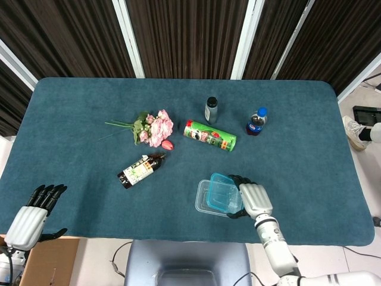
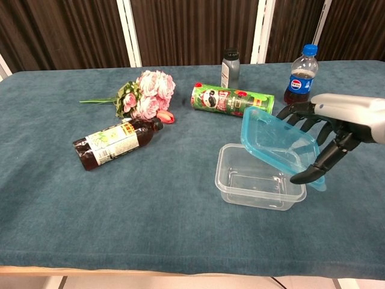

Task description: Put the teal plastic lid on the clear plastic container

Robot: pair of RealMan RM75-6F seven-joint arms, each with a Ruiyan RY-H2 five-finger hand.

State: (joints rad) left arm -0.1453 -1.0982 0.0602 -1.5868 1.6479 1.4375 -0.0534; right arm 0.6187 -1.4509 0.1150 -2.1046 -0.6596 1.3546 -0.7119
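The clear plastic container (image 1: 206, 200) (image 2: 252, 180) sits open near the table's front edge. My right hand (image 1: 253, 200) (image 2: 337, 129) holds the teal plastic lid (image 1: 225, 193) (image 2: 278, 144) tilted over the container's right half, its left edge raised and its right edge low. The lid hangs just above the rim; whether it touches is unclear. My left hand (image 1: 33, 211) hovers over the table's front left corner, fingers apart and holding nothing; it shows only in the head view.
A green snack can (image 2: 233, 102) lies behind the container. A cola bottle (image 2: 301, 75) and a grey bottle (image 2: 230, 68) stand further back. Pink flowers (image 2: 144, 93) and a dark bottle on its side (image 2: 114, 143) lie to the left.
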